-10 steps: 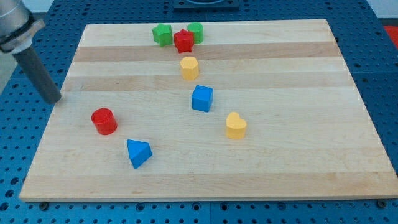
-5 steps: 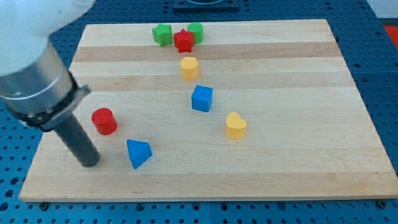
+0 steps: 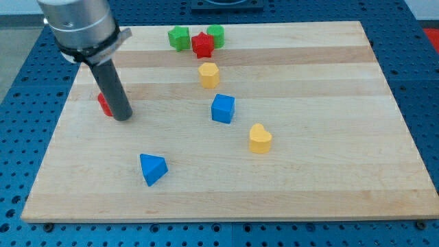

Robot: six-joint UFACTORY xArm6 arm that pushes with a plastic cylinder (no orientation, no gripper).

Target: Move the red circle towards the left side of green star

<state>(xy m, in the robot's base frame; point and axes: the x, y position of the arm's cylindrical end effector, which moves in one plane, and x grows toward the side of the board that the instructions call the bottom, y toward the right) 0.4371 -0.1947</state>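
My tip (image 3: 123,117) touches red circle (image 3: 103,104) (mostly hidden).

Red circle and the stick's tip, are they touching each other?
Cannot tell. In the camera view my tip overlaps the red circle, and the rod hides most of it, so neither contact nor a gap shows.
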